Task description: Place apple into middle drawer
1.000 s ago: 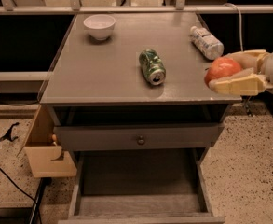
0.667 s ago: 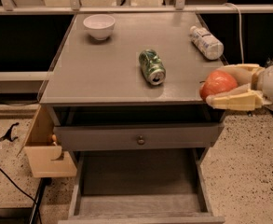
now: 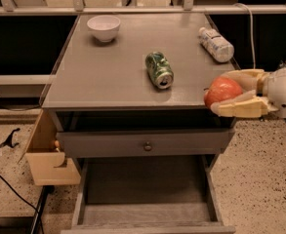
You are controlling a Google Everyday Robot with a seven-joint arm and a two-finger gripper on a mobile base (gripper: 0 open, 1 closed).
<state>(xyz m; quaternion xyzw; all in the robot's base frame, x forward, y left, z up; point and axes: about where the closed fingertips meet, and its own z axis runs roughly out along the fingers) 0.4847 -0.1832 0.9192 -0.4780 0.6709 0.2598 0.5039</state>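
The apple (image 3: 221, 90) is red-orange and round, held at the table's front right corner, a little above the tabletop. My gripper (image 3: 219, 94) reaches in from the right, its cream fingers (image 3: 240, 109) shut on the apple above and below. The middle drawer (image 3: 142, 186) is pulled open below, under the table's front; its bare grey floor holds nothing. The apple is above and to the right of the drawer, outside its right wall.
On the grey tabletop (image 3: 98, 77) stand a white bowl (image 3: 103, 27) at the back left, a green can (image 3: 159, 69) on its side in the middle and a plastic bottle (image 3: 215, 44) lying at the back right. A closed drawer front with a knob (image 3: 145, 146) sits above the open drawer. A tan wooden box (image 3: 47, 157) hangs at the left.
My gripper has carried the apple a little to the left and down, closer to the table's front right corner. Everything else is unmoved.
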